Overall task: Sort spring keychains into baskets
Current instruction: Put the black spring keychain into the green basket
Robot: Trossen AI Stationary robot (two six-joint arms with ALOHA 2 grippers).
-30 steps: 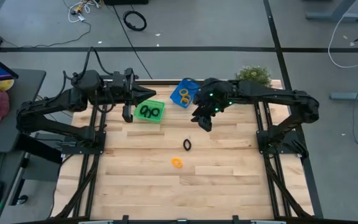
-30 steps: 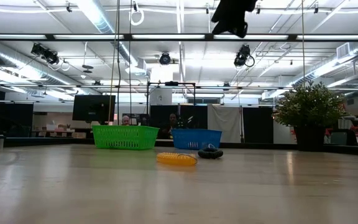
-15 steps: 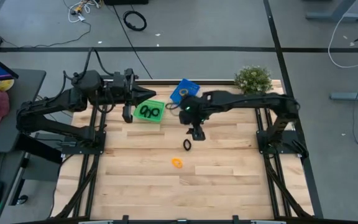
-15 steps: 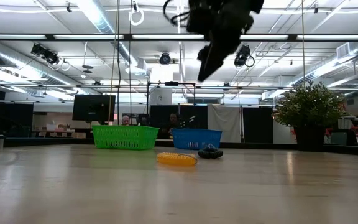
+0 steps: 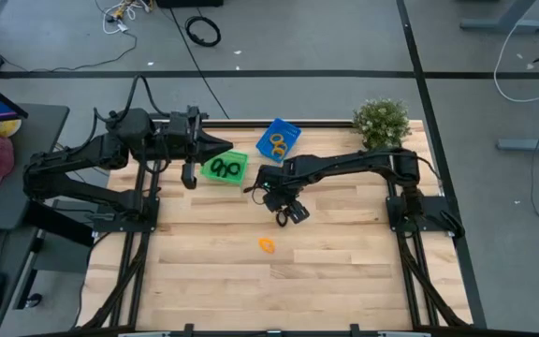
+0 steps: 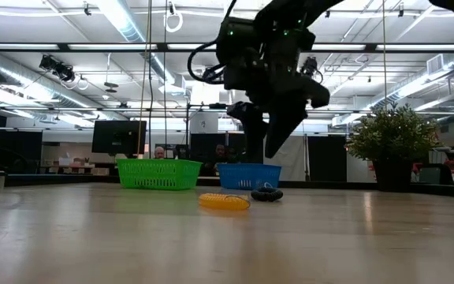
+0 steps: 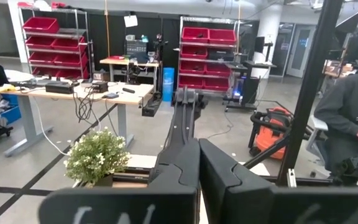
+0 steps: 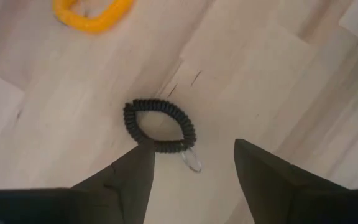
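A robotics lab — racks of red bins (image 7: 41, 40), cabled workbenches (image 7: 79, 93), ceiling strip lights (image 6: 124, 20) beyond the tabletop (image 5: 326, 271).

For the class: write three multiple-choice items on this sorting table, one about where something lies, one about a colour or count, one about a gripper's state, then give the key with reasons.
1. Where is the black spring keychain that is not yet sorted?
A. in the blue basket
B. on the bare table, just below the right gripper
C. beside the potted plant

2. What colour are the keychains in the blue basket?
A. orange
B. black
C. green

3. How do the right gripper's fingers stand?
A. shut on a keychain
B. shut and empty
C. open

Key: 1 B, since the right wrist view shows it on the wood ahead of the fingers. 2 A, since the high view shows orange rings there, while the black ones lie in the green basket. 3 C, since a wide gap shows between the fingers, with nothing held.
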